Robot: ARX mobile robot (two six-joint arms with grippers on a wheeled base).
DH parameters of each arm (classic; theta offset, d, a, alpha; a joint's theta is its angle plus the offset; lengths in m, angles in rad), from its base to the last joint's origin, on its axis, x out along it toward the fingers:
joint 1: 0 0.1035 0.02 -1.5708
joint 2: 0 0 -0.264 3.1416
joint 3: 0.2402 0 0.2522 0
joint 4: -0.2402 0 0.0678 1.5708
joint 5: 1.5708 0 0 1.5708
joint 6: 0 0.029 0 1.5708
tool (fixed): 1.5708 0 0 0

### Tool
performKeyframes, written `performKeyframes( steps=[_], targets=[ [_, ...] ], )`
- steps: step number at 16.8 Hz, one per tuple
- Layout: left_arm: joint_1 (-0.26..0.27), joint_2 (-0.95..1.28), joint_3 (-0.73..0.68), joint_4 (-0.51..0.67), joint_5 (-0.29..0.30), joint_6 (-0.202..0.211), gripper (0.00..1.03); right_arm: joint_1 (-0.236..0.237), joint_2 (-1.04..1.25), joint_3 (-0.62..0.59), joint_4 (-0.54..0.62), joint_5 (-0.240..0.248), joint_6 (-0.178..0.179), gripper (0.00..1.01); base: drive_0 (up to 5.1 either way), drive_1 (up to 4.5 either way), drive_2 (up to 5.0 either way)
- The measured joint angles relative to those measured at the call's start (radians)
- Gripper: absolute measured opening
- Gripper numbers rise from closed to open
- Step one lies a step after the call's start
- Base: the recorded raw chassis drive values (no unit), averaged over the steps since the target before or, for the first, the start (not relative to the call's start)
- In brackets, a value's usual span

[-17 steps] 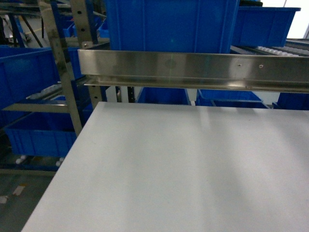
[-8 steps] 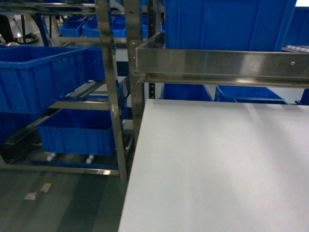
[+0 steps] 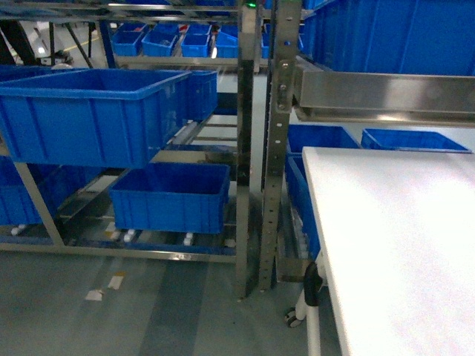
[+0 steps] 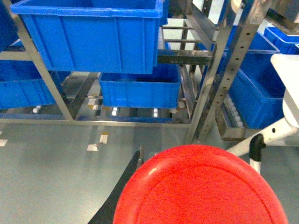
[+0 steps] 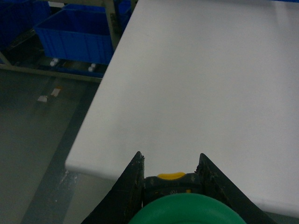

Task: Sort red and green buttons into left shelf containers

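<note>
Above the grey floor (image 4: 56,177) the left gripper (image 4: 140,186) clamps the red button (image 4: 201,186), while over the white table's (image 5: 210,84) near edge the right gripper (image 5: 170,182) clamps the green button (image 5: 184,211).

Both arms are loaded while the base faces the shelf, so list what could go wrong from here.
1. The red button covers the lower part of the left wrist view, hiding most of the left gripper, so aiming over the upper blue bin could go off.
2. The shelf's steel upright stands between bins and white table; an arm could clip it.
3. The right gripper clamps the green button by its body; it might slip.
</note>
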Motion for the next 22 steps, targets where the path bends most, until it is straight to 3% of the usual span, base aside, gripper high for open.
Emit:
performKeyframes(
  steps=[22],
  targets=[
    [0.0,0.0,0.0,0.001,-0.002,0.0,0.26,0.0,0.0,0.0,-0.002,0.0,0.0,0.29,-4.8,1.57,3.4]
  ],
)
